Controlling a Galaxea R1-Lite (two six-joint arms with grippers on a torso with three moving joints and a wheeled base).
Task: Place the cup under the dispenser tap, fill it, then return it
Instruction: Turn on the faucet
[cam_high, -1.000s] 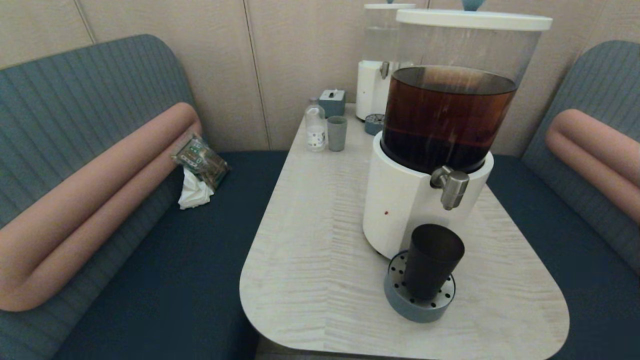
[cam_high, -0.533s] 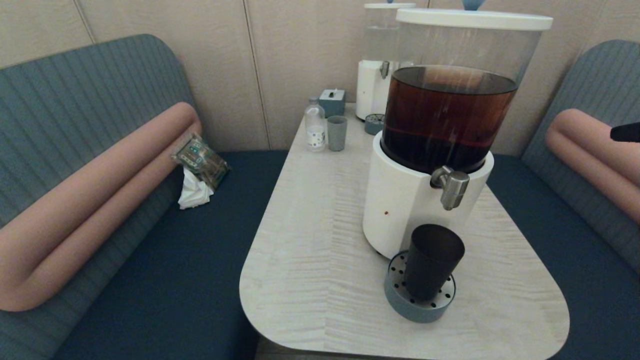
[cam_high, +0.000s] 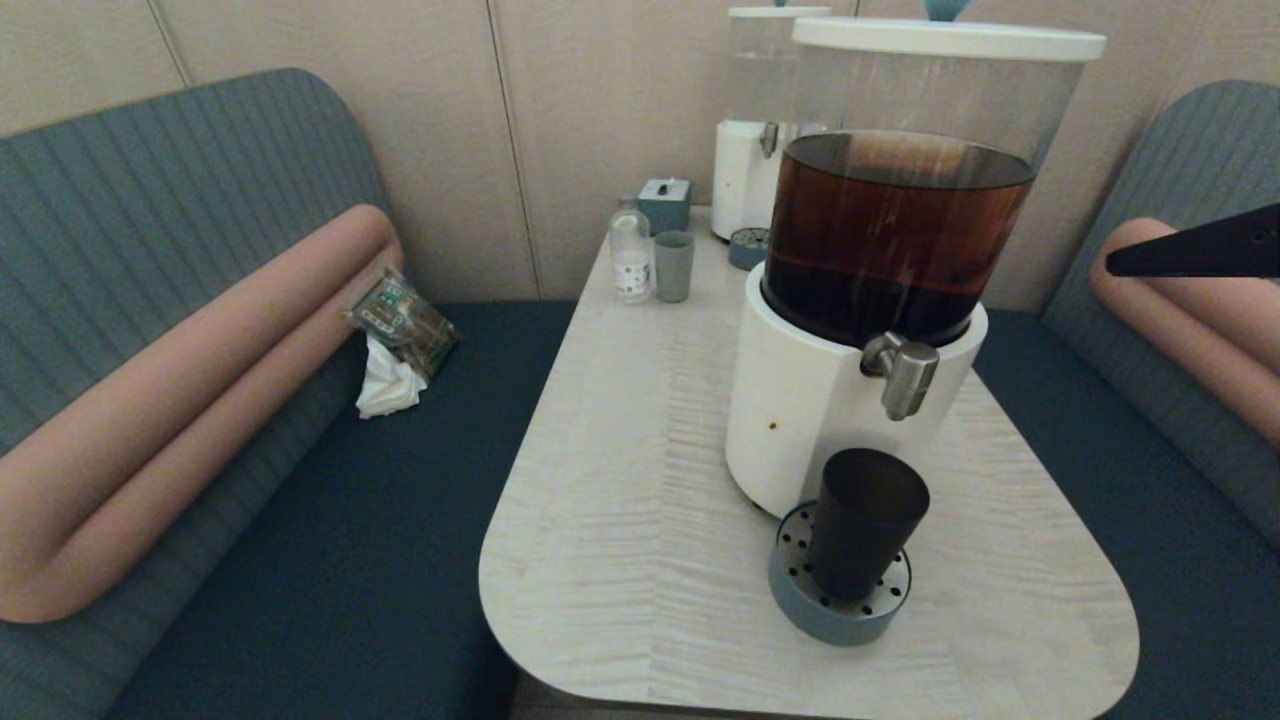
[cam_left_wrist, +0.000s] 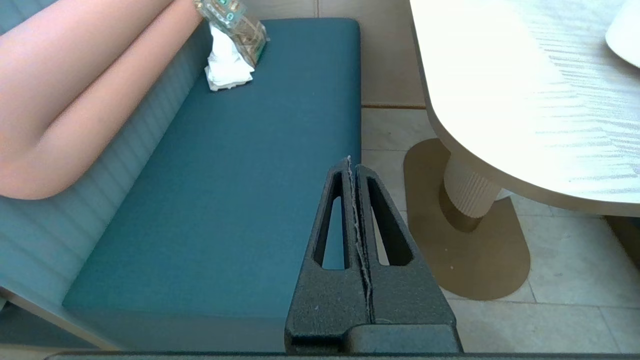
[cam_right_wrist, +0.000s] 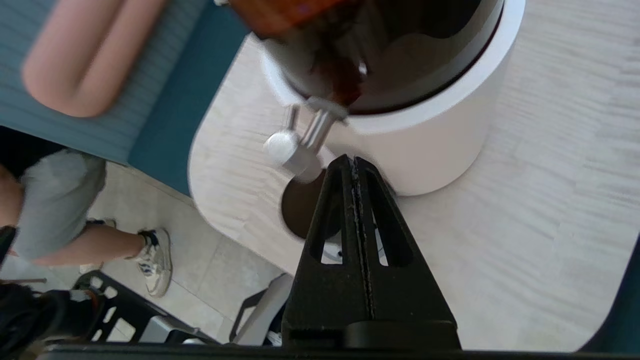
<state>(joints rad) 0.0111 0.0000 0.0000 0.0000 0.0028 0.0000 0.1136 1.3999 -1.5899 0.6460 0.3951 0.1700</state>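
Note:
The dark brown-black cup (cam_high: 865, 520) stands upright on a round grey-blue drip tray (cam_high: 800, 610), directly below the steel dispenser tap (cam_high: 905, 372) of the big white-based dispenser (cam_high: 800, 410) with dark liquid. My right gripper (cam_high: 1115, 267) reaches in from the right edge, level with the tank, well apart from tap and cup, shut and holding nothing. In the right wrist view its tip (cam_right_wrist: 353, 160) sits near the tap (cam_right_wrist: 295, 150), with the cup's mouth (cam_right_wrist: 297, 210) below. My left gripper (cam_left_wrist: 350, 162) is shut and empty, low beside the table over the bench seat.
At the table's far end stand a small grey-blue tumbler (cam_high: 674, 266), a clear bottle (cam_high: 631, 262), a small box (cam_high: 665, 204) and a second dispenser (cam_high: 755, 150). Blue benches (cam_high: 350, 560) flank the table. A person's legs (cam_right_wrist: 75, 240) show on the floor.
My right gripper has come into the head view from the right edge and moved left toward the dispenser. Cup, tap and tray have not moved.

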